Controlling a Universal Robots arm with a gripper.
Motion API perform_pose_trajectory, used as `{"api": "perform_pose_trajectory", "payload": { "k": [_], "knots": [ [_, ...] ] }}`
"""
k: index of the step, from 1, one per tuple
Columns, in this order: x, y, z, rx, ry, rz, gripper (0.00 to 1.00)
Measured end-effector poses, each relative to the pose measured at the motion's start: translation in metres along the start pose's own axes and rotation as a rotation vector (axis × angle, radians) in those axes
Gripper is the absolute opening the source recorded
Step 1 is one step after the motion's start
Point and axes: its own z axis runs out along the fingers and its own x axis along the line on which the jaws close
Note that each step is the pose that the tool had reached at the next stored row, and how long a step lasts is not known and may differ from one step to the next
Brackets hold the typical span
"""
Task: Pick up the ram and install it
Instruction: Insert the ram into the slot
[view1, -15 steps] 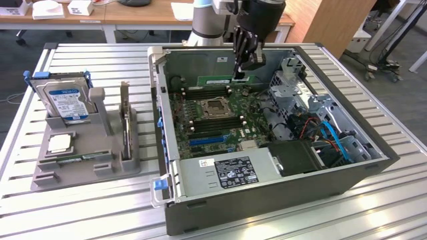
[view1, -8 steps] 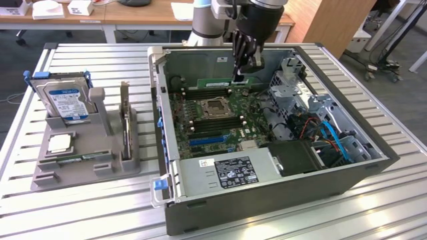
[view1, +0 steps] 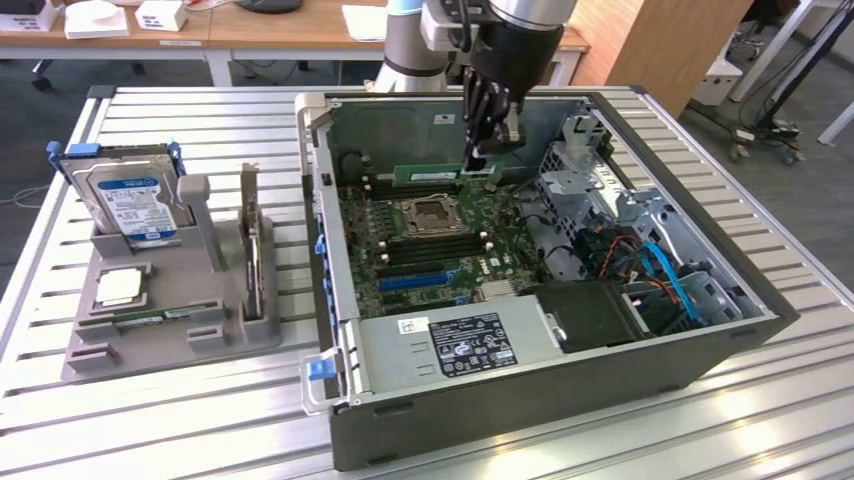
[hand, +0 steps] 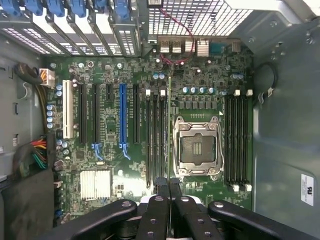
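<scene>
Exterior view: the gripper reaches down into the open computer case, fingers closed almost fully on the top edge of the ram. The ram is held on edge, level, above the motherboard, over the strip between the CPU socket and the nearer memory slots. Wrist view: the ram appears edge-on, parallel to the black memory slots, between them and the socket.

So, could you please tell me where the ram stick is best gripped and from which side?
Pinch the ram across its two flat faces at the upper long edge, from straight above: it is thin, stands on edge, and its lower edge should be left free. The gripper holds it so.
</scene>
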Motion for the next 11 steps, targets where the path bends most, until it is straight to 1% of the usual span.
{"api": "perform_pose_trajectory", "payload": {
  "k": [11],
  "knots": [
    [0.001,-0.0008,0.018,0.0,-0.0001,0.0,0.11]
  ]
}}
